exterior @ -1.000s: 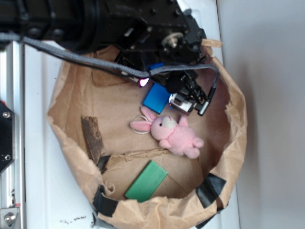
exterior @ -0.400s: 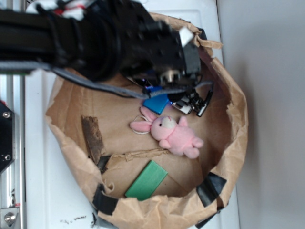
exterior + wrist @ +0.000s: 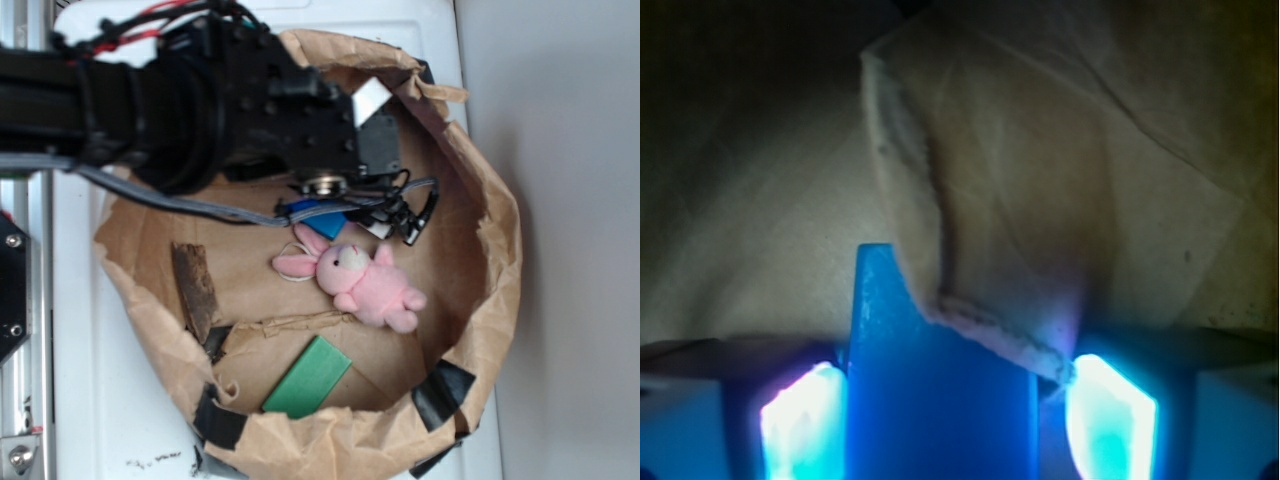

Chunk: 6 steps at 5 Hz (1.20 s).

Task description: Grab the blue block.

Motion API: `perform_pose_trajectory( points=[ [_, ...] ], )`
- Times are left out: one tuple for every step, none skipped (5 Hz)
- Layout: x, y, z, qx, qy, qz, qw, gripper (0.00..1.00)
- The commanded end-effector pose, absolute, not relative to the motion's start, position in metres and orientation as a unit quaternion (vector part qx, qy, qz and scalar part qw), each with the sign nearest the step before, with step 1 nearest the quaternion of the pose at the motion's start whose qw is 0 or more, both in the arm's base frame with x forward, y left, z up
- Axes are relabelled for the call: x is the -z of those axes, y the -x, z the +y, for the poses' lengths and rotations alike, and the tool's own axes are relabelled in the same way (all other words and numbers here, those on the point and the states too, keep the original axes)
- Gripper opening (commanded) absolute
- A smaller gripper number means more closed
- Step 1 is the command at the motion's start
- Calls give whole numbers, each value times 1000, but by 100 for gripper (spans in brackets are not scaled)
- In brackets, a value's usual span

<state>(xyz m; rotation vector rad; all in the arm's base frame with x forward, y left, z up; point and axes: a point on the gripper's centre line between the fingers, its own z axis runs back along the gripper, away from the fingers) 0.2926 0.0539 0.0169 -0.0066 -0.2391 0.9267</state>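
Blue block (image 3: 935, 390) between tool (image 3: 958, 415) fingers

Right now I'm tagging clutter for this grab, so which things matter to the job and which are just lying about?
Part of the job:
- blue block, between the fingers
- gripper, straddling it

Just lying about:
- pink plush bunny
- green slab
- brown bark piece
- paper bag holding everything
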Motion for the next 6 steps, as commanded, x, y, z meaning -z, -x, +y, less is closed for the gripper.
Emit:
perform_pose_trajectory(
  points=[
    [-55, -288, 54, -450, 41, -107, 886, 0],
    [-102, -288, 53, -454, 87, -101, 881, 0],
    [-136, -287, 56, -465, 103, -88, 875, 0],
    [-174, -271, 57, -452, 102, -94, 881, 0],
    [-182, -262, 54, -437, 78, -121, 888, 0],
    [-182, -262, 54, -437, 78, -121, 888, 100]
  ],
)
